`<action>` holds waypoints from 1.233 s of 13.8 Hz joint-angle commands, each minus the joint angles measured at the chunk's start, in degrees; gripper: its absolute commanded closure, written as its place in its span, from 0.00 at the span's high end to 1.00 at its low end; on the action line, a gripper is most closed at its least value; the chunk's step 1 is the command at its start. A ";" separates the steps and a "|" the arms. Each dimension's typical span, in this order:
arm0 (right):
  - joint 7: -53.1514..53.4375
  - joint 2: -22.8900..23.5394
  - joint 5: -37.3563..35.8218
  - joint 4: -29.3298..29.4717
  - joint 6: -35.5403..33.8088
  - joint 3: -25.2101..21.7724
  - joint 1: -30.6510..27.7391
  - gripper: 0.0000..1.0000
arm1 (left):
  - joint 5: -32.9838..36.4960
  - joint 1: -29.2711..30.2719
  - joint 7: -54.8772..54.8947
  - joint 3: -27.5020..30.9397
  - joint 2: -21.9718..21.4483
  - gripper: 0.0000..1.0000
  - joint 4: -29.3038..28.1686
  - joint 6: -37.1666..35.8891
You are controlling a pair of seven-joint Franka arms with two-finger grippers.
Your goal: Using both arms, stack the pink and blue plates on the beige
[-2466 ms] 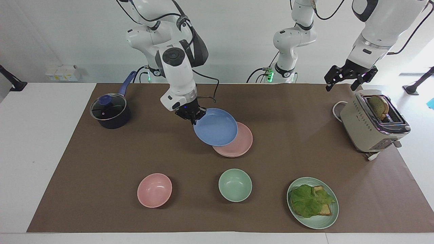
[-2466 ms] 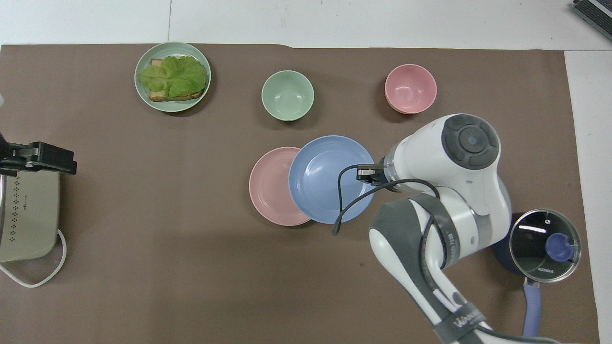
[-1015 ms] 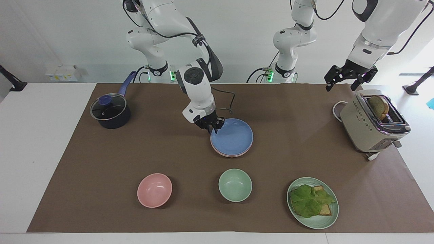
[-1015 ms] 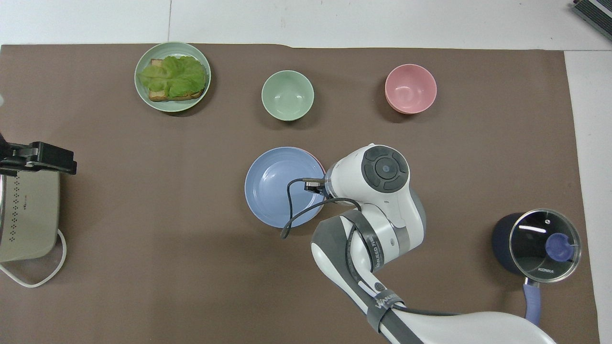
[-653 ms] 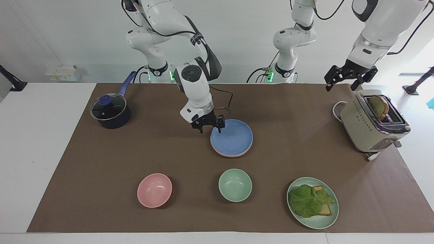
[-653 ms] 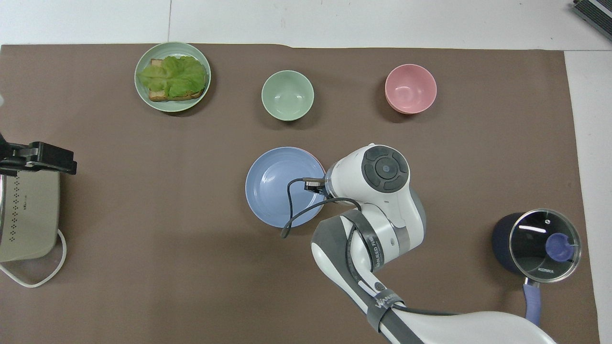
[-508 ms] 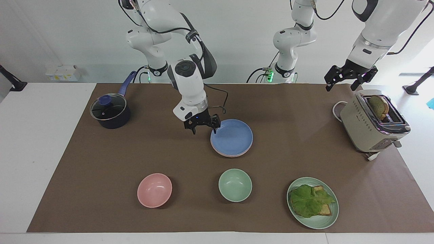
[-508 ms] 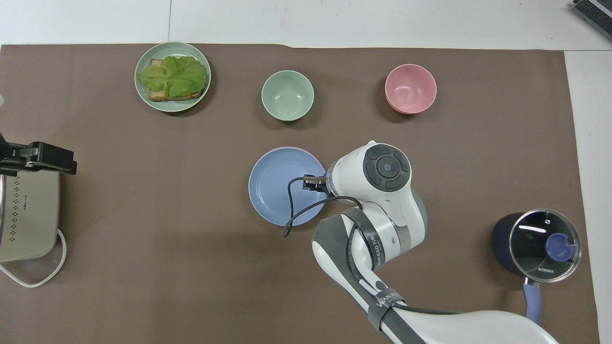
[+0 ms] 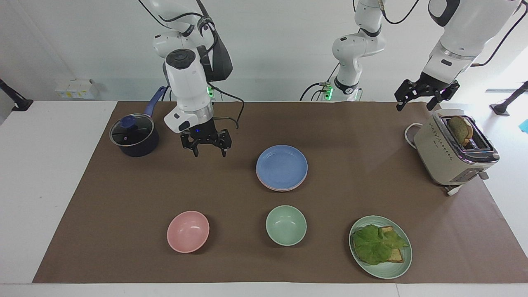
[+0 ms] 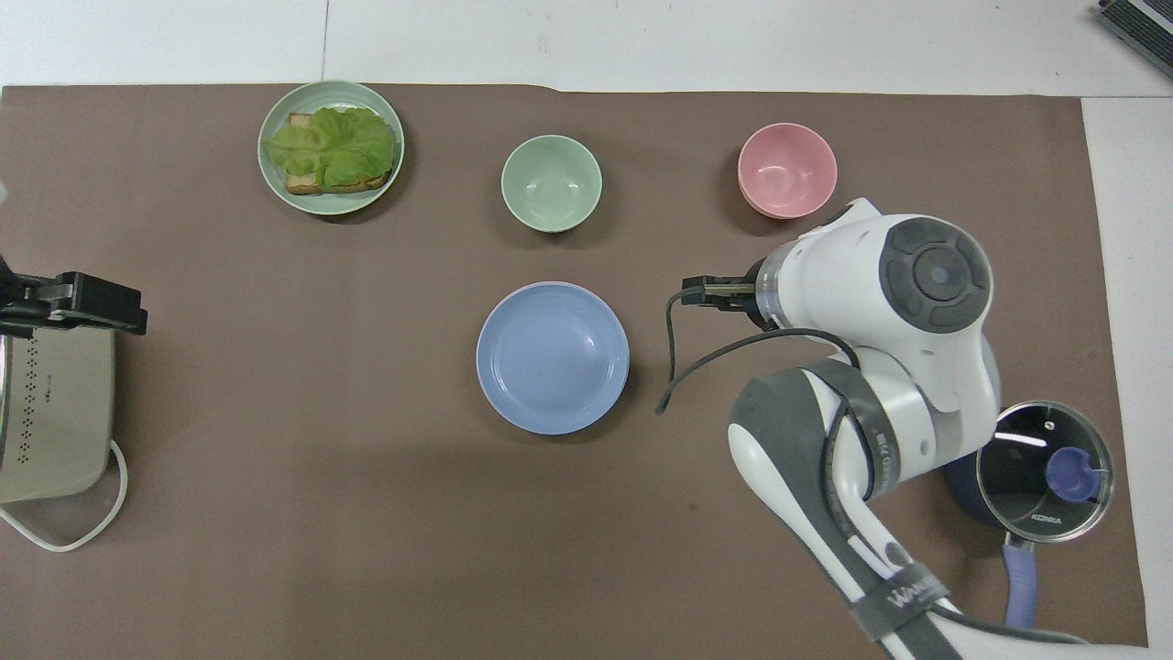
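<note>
The blue plate (image 9: 281, 166) (image 10: 553, 357) lies on top of the pink plate (image 9: 280, 188), of which only a thin rim shows beneath it, at the middle of the brown mat. The beige plate is hidden under this stack. My right gripper (image 9: 209, 153) hangs open and empty over bare mat between the stack and the pot, well apart from the plates. Seen from overhead, the right arm's wrist (image 10: 916, 284) covers only part of its gripper. My left gripper (image 9: 414, 105) (image 10: 92, 307) waits open and empty in the air above the toaster.
A lidded dark pot (image 9: 134, 135) sits near the right arm's base. A beige toaster (image 9: 453, 150) holding bread stands at the left arm's end. Farther from the robots are a pink bowl (image 9: 188, 231), a green bowl (image 9: 286, 225) and a green plate (image 9: 402, 264) holding lettuce toast.
The right gripper carried the blue plate over the pink one, set it down, opened, then rose and drew away toward the pot. The left arm has not moved.
</note>
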 commanded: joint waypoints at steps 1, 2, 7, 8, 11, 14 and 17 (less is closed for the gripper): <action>-3.80 -2.92 -1.06 -0.38 -3.91 0.71 -3.12 1.00 | -0.55 0.58 0.85 -0.30 -0.19 1.00 0.59 -0.50; -4.51 -3.62 -1.06 -0.38 -4.79 0.62 -3.83 1.00 | -0.55 0.58 0.76 -0.30 -0.19 1.00 0.59 -0.50; -6.96 -6.96 -1.06 1.19 -9.87 0.62 -7.70 1.00 | -0.55 0.58 0.85 -0.30 -0.19 1.00 0.51 -0.50; -8.37 -7.06 -1.06 2.94 -12.42 0.53 -8.75 1.00 | -0.55 0.58 0.85 -0.30 -0.19 1.00 0.59 -0.50; -13.55 -7.41 -1.06 8.22 -20.24 0.53 -12.17 1.00 | -0.55 0.58 0.85 -0.30 -0.19 1.00 0.59 -0.50; -16.29 -8.81 -1.06 8.49 -22.72 0.36 -14.56 1.00 | -0.55 0.58 0.76 -0.30 -0.19 1.00 0.59 -0.50; -15.94 -9.08 -1.15 12.78 -26.49 0.36 -14.65 1.00 | -0.55 0.58 0.85 -0.30 -0.19 1.00 0.59 -0.50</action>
